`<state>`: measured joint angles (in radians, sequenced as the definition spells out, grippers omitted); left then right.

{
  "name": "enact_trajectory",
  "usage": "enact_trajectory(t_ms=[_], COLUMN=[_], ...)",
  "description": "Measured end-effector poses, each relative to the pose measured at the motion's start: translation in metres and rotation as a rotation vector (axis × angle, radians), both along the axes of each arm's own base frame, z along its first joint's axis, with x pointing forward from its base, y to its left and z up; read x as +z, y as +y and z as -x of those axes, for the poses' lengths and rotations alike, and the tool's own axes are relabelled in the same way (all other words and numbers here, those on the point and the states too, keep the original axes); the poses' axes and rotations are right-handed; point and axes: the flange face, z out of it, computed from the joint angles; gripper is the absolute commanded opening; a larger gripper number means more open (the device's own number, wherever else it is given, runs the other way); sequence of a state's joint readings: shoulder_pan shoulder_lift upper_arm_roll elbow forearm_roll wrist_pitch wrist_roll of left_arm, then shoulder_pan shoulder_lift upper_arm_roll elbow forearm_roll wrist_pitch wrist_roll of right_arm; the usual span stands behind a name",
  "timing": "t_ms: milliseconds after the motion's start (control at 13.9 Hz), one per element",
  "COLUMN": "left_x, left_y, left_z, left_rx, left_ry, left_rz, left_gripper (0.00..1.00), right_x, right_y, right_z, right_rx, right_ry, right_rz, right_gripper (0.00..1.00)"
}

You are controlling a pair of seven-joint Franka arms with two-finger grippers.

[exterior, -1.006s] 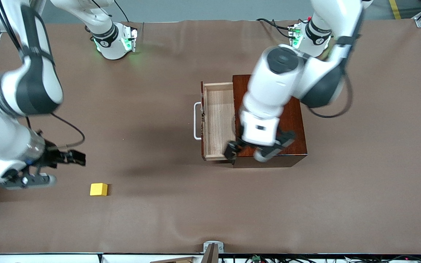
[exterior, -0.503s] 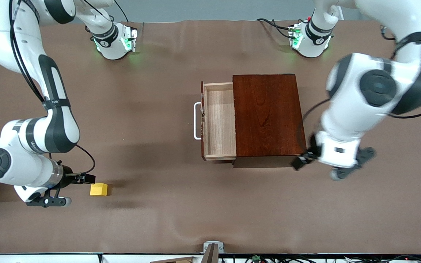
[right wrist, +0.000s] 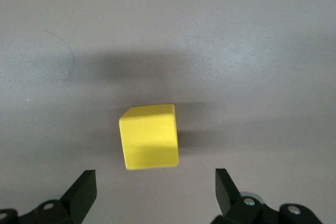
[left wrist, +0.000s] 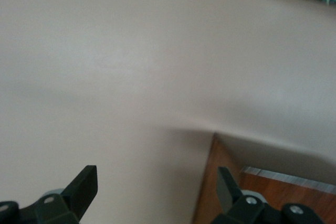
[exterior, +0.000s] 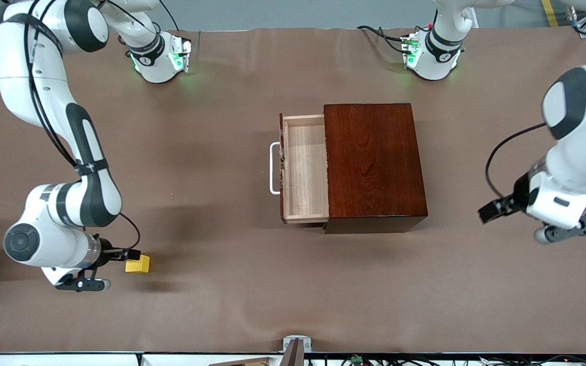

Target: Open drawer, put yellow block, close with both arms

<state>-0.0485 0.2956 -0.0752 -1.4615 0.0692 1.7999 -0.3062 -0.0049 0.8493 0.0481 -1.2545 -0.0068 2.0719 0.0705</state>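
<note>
At about eight o'clock on the bench (exterior: 293, 284), the right hand (exterior: 120, 260) sits low beside the yellow block (exterior: 137, 263), coming at it from the right arm's end of the bench. Its fingers (right wrist: 84, 190) are spread wide, and in the right wrist view the block lies on the bench surface ahead of the gap between them, not yet inside it. That spread looks deliberate: the opening leaves room for the block's width, so the hand can slide on around it before closing. The block rests flat, untouched as far as can be seen.

At the centre of the bench stands the mahogany box (exterior: 374, 165), and its drawer (exterior: 304, 170) is pulled out toward nine o'clock, its pale wood floor bare and open to the top. The white loop handle (exterior: 274, 168) sticks out at the drawer's front. The drawer stands open so that the block can be lowered in from above; the opening step appears done, the loading step not.

At about three o'clock, the left hand (exterior: 532, 221) hangs over the bench, well apart from the box at the left arm's end. Its fingers (left wrist: 84, 187) are spread too and hold nothing. Still moving away, it leaves the path from block to drawer free, and I judge that it will wait for the closing step.
</note>
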Motion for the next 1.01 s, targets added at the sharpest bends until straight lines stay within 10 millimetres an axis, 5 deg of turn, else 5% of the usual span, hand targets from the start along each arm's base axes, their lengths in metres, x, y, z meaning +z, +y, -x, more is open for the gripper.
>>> enact_trajectory(t_ms=[287, 359, 431, 575, 862, 1006], left_x=[0.02, 0.029, 0.038, 0.055, 0.08, 0.084], left_y=[0.03, 0.031, 0.03, 0.022, 0.016, 0.014], left_z=[0.031, 0.038, 0.045, 0.055, 0.076, 0.091], left_rx=[-0.151, -0.163, -0.173, -0.183, -0.189, -0.188], left_ry=[0.108, 0.123, 0.129, 0.115, 0.104, 0.107], left_rz=[-0.016, -0.017, -0.015, 0.003, 0.025, 0.033], left_gripper=[1.0, 1.0, 1.0, 1.0, 1.0, 1.0], right_x=[-0.032, -0.04, -0.046, -0.053, -0.039, -0.007], right_y=[0.004, 0.004, 0.004, 0.004, 0.01, 0.015], right_z=[-0.004, -0.004, -0.004, -0.004, -0.006, -0.002], right_rx=[0.002, 0.002, 0.001, 0.001, 0.008, 0.019], right_ry=[-0.032, -0.033, -0.04, -0.047, -0.039, 0.032], right_rz=[-0.005, -0.006, -0.007, -0.007, -0.012, -0.01], right_gripper=[1.0, 0.84, 0.44, 0.03, 0.0, 0.0])
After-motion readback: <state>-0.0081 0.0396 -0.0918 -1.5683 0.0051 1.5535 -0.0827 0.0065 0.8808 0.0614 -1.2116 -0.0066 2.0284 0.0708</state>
